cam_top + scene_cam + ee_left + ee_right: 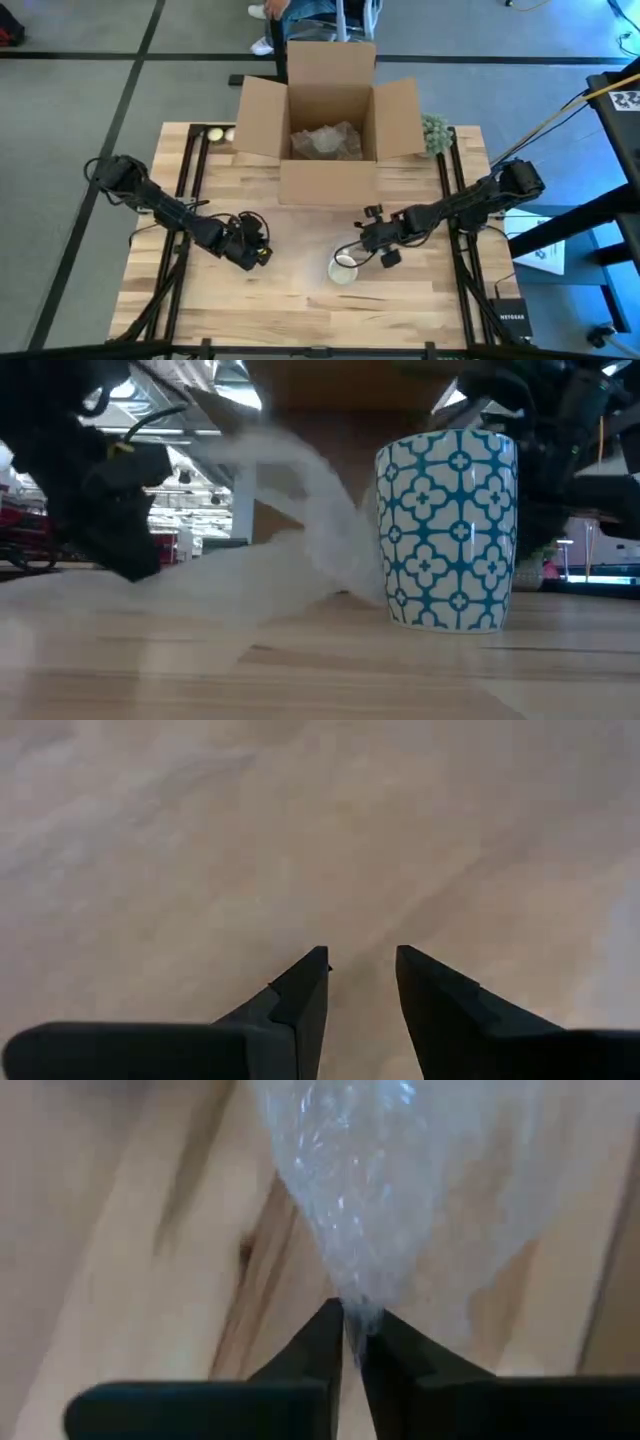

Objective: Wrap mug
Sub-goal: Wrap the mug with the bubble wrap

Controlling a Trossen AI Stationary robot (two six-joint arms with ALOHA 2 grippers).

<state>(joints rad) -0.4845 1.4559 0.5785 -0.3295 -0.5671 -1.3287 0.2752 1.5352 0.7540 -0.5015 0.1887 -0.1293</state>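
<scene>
A white mug with a blue lattice pattern [450,530] stands upright on its base on the wooden table [300,310], near the front middle [343,268]. A clear sheet of bubble wrap [270,560] lies on the table left of the mug and rises behind it. Just behind the mug, my right gripper [352,1325] is shut on the wrap [355,248]. My left gripper [362,970] is open, low over the table left of the mug [260,253]; whether it touches the wrap, I cannot tell. My right gripper pinches a gathered bunch of the bubble wrap [355,1295] between its two fingertips. The wrap fans out wide beyond the fingers. The held part is raised off the table, while the rest of the sheet [180,590] lies slack on the wood.
An open cardboard box [330,110] with crumpled clear plastic inside stands at the far middle of the table. A small green plant [435,132] sits right of it, and two pale round things [215,134] lie at the far left corner. A person's legs show beyond the box.
</scene>
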